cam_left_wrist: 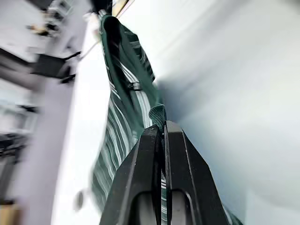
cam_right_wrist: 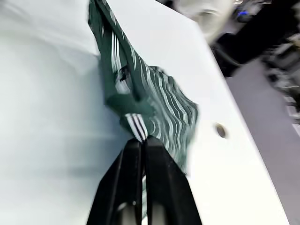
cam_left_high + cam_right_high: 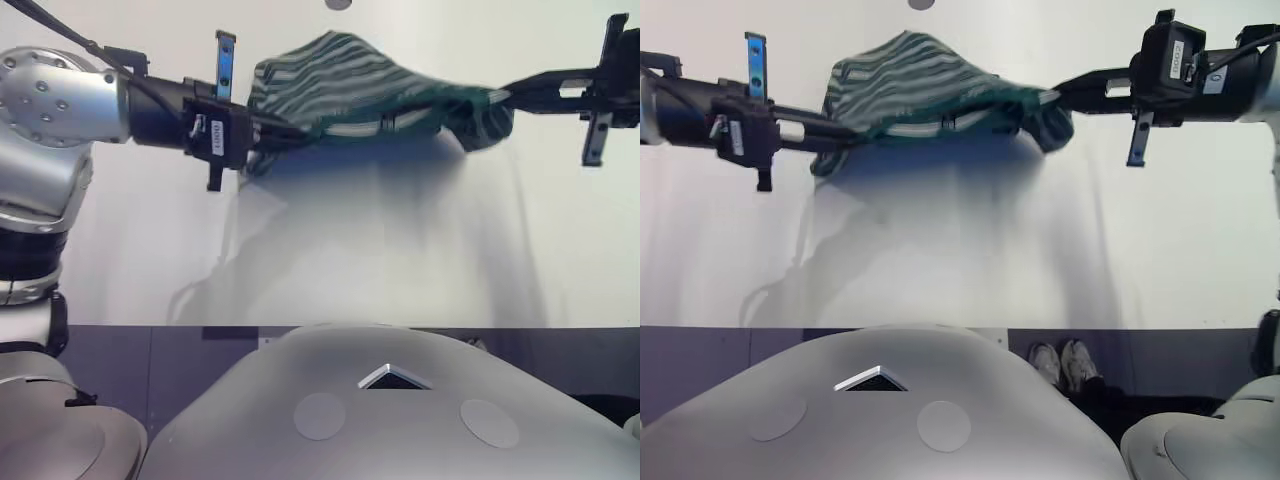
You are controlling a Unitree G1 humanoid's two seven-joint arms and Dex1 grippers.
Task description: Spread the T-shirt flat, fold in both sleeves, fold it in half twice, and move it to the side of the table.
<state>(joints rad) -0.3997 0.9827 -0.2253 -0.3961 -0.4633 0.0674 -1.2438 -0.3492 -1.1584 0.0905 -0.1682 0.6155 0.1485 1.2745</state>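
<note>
Both the left pincer [image 3: 283, 130] and right pincer [image 3: 503, 96] clamp thin edges of the bunched T-shirt [image 3: 350, 85] at upper centre; a hard tug could slip one free.

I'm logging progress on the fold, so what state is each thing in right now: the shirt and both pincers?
T-shirt: bunched and crumpled, not spread flat, strung between the two pincers above the table.
left pincer: shut on one end of the T-shirt.
right pincer: shut on the other end of the T-shirt.
</note>
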